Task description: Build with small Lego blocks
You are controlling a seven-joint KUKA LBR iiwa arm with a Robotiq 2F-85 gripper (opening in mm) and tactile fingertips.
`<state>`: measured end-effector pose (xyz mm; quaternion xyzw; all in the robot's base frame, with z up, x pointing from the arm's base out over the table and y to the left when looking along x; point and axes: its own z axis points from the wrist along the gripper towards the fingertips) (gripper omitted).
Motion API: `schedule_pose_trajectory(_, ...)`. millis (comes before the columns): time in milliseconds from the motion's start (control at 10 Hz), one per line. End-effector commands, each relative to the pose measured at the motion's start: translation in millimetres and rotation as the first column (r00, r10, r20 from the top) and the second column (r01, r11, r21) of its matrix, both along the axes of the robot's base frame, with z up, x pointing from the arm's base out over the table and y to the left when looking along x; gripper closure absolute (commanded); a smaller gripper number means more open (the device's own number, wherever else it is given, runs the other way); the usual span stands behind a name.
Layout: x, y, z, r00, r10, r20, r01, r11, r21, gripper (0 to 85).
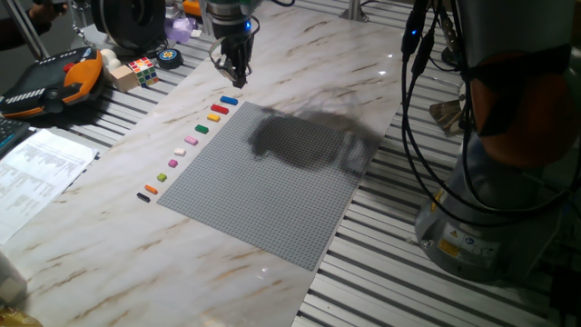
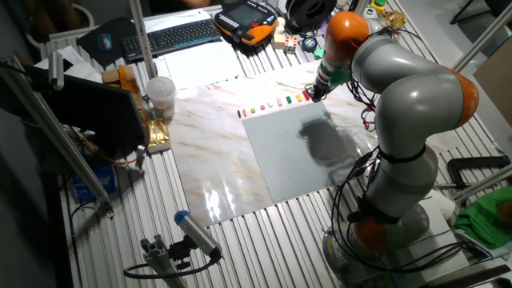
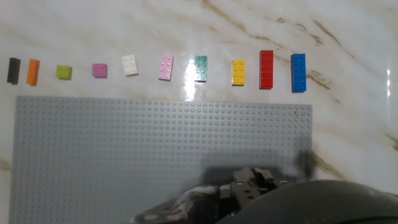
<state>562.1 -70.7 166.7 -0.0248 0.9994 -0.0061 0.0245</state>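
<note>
Several small Lego blocks lie in a row on the marble table along the far edge of the grey baseplate [image 3: 161, 149]. In the hand view they run blue [image 3: 298, 73], red [image 3: 266, 69], yellow [image 3: 238, 71], green [image 3: 200, 68], pink [image 3: 165, 66], white [image 3: 130, 65], purple [image 3: 99, 70], lime [image 3: 63, 72], orange [image 3: 33, 72], black [image 3: 13, 70]. My gripper [image 1: 236, 78] hangs well above the table just beyond the blue block [image 1: 229, 101]. Its fingers look pressed together and hold nothing. It also shows in the other fixed view [image 2: 314, 94]. The baseplate [image 1: 272, 173] carries no blocks.
A Rubik's cube [image 1: 141, 69], an orange teach pendant [image 1: 54, 82] and a tape roll [image 1: 169, 57] lie at the table's back left. A sheet of paper [image 1: 36, 168] lies at the left. The arm's base [image 1: 490, 182] stands to the right. A cup [image 2: 160, 96] and a keyboard [image 2: 172, 36] sit beyond the slab.
</note>
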Motion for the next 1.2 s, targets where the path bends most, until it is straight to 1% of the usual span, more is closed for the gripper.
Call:
schedule_pose_trajectory(0, 0.9, -3.5, -2.3, 1.000, -0.012, 0.002, 0.012, 1.000, -0.002, 84.3)
schedule_pose_trajectory(100, 0.0, -5.6, -3.8, 1.000, -0.023, 0.008, 0.023, 1.000, 0.000, 84.3)
schedule_pose_trajectory(200, -0.3, -5.9, -4.6, 1.000, -0.026, 0.012, 0.026, 1.000, -0.012, 84.3)
schedule_pose_trajectory(400, 0.0, -7.2, -5.2, 0.999, -0.036, 0.005, 0.036, 0.999, 0.006, 84.3)
schedule_pose_trajectory(500, 0.0, -7.2, -5.2, 0.999, -0.039, 0.009, 0.040, 0.999, -0.005, 84.3)
schedule_pose_trajectory(600, 0.0, -7.2, -5.2, 0.999, -0.052, 0.006, 0.052, 0.998, 0.019, 84.3)
schedule_pose_trajectory(800, 0.0, -7.2, -5.2, 0.998, -0.069, -0.013, 0.069, 0.998, 0.009, 84.3)
schedule_pose_trajectory(1000, 0.0, -7.2, -5.2, 0.997, -0.074, -0.013, 0.074, 0.997, -0.020, 84.3)
schedule_pose_trajectory(1100, 0.0, -7.2, -5.2, 0.998, -0.068, -0.010, 0.067, 0.997, -0.021, 84.3)
